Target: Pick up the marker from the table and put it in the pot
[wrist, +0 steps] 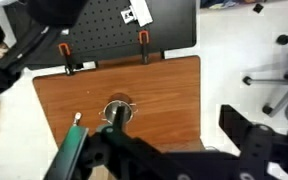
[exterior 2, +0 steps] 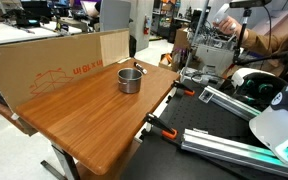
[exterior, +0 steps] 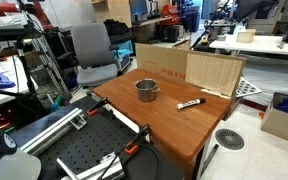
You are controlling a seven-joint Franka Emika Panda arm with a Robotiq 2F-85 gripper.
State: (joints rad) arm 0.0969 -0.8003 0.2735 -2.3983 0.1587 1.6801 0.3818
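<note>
The marker is lying on the surface near the pot, not touching it, toward the edge backed by cardboard. In an exterior view the pot is showing near the far edge, and the marker is showing too. The wrist view is looking straight down from above, the gripper hanging over the pot. The jaws are released.
</note>
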